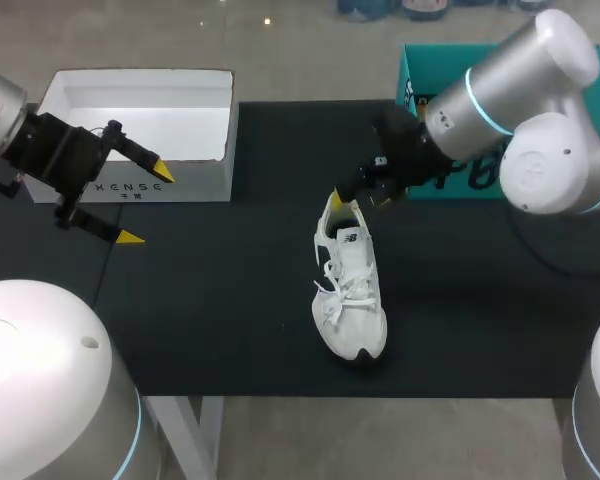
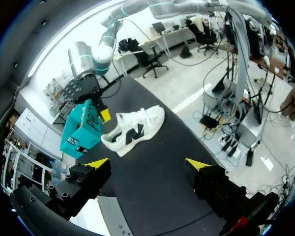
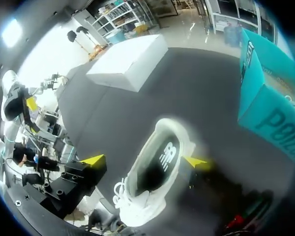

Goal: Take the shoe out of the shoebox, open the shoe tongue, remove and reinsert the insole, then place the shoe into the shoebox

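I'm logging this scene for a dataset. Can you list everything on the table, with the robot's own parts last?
Shoe: 1, white, middle of the table, toe toward the robot.
White box: 1, white, open, at the table's far left.
Teal box: 1, teal, far right, partly behind the right arm.
Table: 1, black.
Left arm: 1, silver and black, jaws open and empty, beside the white box.
Right arm: 1, silver, jaws open, astride the shoe's heel.
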### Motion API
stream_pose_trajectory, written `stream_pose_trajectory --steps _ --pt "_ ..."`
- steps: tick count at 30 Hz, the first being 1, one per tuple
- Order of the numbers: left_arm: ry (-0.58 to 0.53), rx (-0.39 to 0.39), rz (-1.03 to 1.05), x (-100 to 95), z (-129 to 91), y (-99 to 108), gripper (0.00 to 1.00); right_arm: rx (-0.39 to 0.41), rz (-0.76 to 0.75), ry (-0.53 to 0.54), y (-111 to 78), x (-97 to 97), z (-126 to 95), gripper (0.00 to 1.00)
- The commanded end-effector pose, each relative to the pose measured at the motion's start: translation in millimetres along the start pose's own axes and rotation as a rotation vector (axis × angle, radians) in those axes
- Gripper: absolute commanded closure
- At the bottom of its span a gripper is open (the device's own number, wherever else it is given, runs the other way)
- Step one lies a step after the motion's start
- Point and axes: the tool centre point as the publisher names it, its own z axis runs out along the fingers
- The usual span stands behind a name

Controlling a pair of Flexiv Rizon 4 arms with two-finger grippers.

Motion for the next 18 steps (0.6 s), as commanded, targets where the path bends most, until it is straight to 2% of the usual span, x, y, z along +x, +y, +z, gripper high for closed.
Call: stream_pose_trajectory --steps 1,3,9,16,17,18 --pt "0.003 -0.004 0.000 0.5 -0.4 -0.5 0.00 0.130 0.022 -0.164 10.9 11.1 -0.1 0.00" --pt "0.003 -0.004 0.000 0.5 -0.4 -0.5 0.00 0.135 0.076 -0.160 12.6 11.9 -0.3 0.00" --pt "0.003 -0.004 0.000 0.5 -0.4 -0.5 0.00 0.168 0.056 -0.192 13.9 12.4 -1.3 0.00" --pt "0.003 -0.004 0.000 0.5 -0.4 -0.5 0.00 0.220 0.111 -0.231 15.9 7.7 2.7 0.00" --pt "0.003 -0.004 0.000 0.5 -0.4 -0.5 0.00 0.230 0.121 -0.232 16.0 6.1 4.6 0.11" --pt "0.003 -0.004 0.000 0.5 -0.4 -0.5 0.00 0.229 0.124 -0.233 15.9 5.0 6.3 0.55"
